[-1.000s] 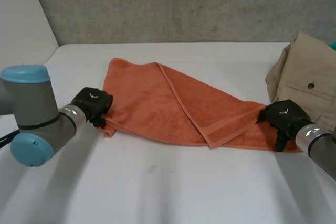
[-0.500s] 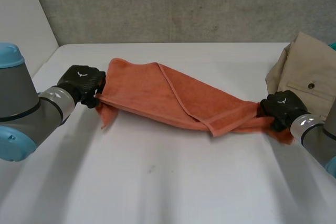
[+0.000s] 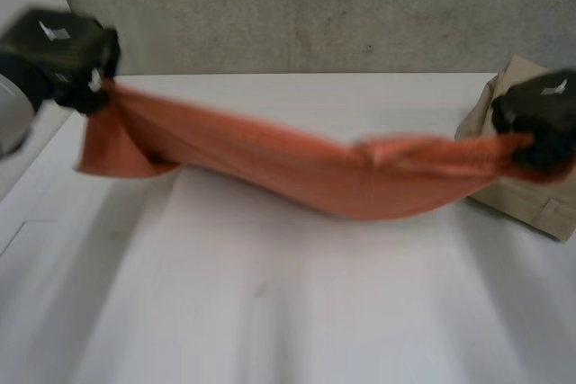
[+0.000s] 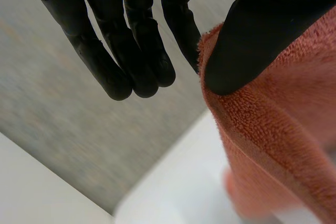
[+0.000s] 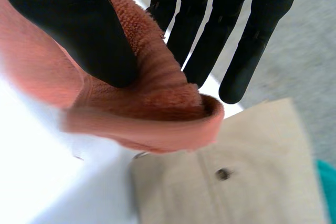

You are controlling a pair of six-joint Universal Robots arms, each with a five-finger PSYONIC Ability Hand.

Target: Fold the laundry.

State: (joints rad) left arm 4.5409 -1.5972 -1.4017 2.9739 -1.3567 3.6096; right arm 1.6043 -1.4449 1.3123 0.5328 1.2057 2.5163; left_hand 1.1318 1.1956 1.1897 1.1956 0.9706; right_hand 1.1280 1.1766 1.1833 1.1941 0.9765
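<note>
An orange towel (image 3: 342,177) hangs stretched and sagging above a white surface (image 3: 270,312), across the middle of the frame. The left hand (image 3: 63,56), upper left, pinches one end between thumb and fingers. The right hand (image 3: 540,119), at the right edge, pinches the other end. A beige garment (image 3: 531,209) lies at the right. A grey concrete wall (image 3: 315,6) stands behind.

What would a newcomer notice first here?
The orange towel hangs stretched between both hands, sagging in the middle above the white table. The left hand pinches one end, the right hand the other, and a beige garment lies on the table by the right hand.
</note>
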